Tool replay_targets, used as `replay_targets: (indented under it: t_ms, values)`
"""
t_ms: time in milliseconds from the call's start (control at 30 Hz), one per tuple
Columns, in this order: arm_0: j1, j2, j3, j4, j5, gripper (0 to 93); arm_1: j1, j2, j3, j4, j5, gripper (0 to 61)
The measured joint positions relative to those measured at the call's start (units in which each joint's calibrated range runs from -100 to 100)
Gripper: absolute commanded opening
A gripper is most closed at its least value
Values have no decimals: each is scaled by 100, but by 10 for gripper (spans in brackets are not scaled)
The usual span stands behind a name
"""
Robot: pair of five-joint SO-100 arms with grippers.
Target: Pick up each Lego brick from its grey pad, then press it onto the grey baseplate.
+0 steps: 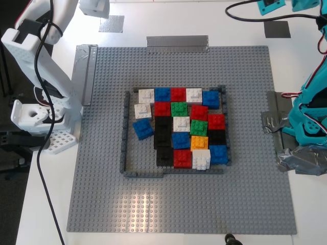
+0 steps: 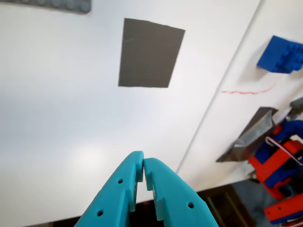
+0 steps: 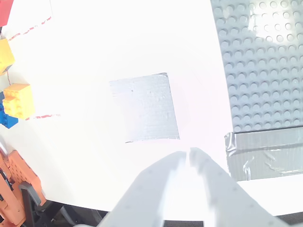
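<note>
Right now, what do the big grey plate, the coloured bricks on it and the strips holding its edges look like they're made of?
The grey baseplate looks like moulded plastic, matte, its rows of studs catching glare. The Lego bricks look like hard glossy plastic with crisp studs. The edge strips look like silver duct tape, wrinkled and slightly shiny.

Inside the dark-grey frame (image 1: 123, 133), bricks (image 1: 181, 127) crowded twelve to four o'clock; studs from six to nine o'clock on the grey baseplate (image 1: 102, 204) lay bare.
</note>
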Motion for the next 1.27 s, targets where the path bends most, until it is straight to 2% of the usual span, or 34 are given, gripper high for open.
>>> replay_targets:
  t_ms: [333, 633, 1267]
  values:
    - [148, 0, 29, 0, 0, 0, 145, -138, 184, 8, 64, 2]
    - [148, 0, 810, 0, 0, 0, 136, -199, 193, -40, 64, 2]
    - [148, 0, 888, -9, 0, 0, 136, -199, 193, -40, 64, 2]
